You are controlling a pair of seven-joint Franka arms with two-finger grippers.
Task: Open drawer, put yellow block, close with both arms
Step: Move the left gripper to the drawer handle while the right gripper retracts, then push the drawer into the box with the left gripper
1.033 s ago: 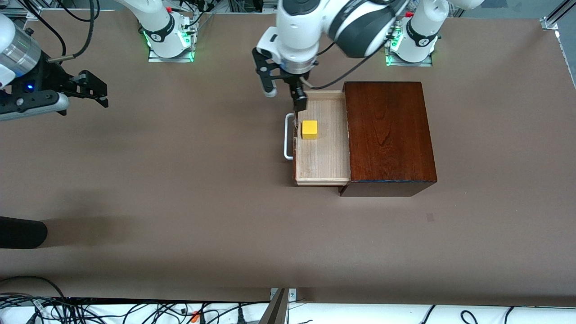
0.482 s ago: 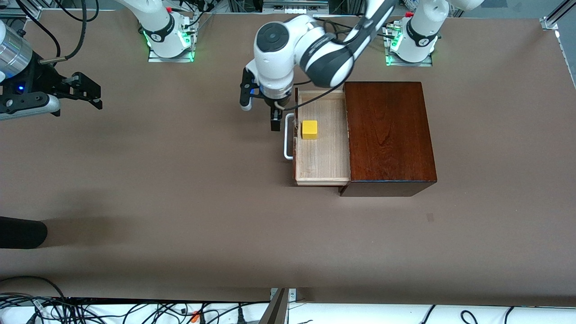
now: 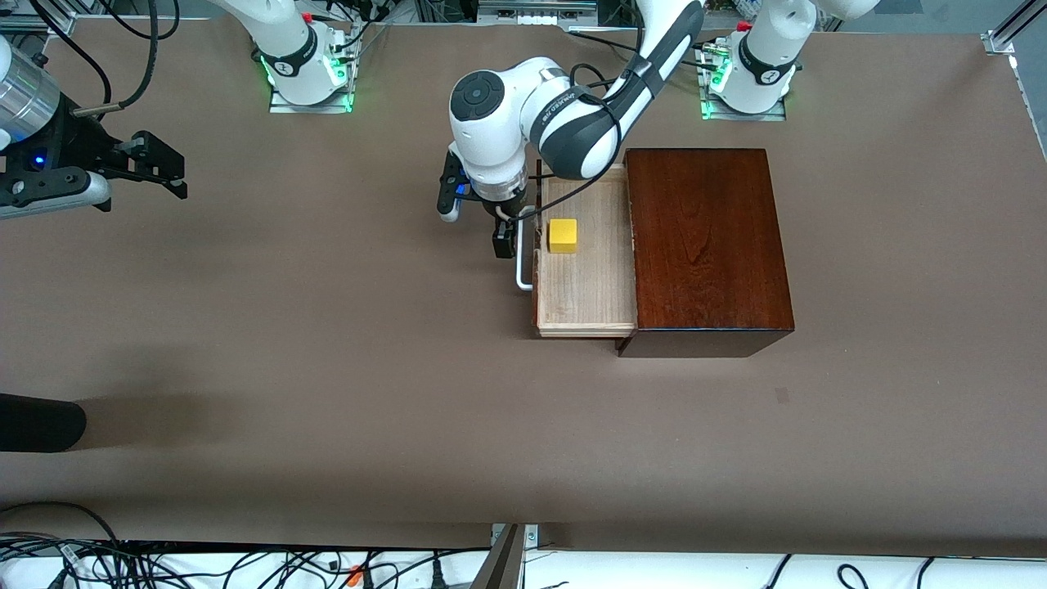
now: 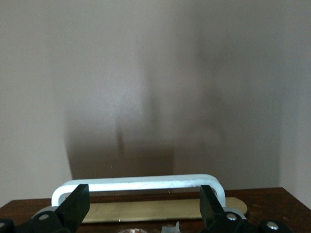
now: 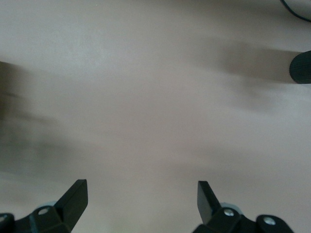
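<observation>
Showing glossy reddish-brown wood on the box [image 3: 707, 245]; pale, matt, grained wood lining the drawer [image 3: 585, 282]; smooth white bar handle [image 4: 138, 185] gleaming faintly; yellow block [image 3: 563, 236] looking smooth and matt; worktop [image 3: 327, 343] lying matt brown, cloth-like.

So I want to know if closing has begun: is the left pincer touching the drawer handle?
Cannot tell. In the left wrist view the white handle reaches past both fingers of the open left pincer; neither view shows contact or gap plainly.
</observation>
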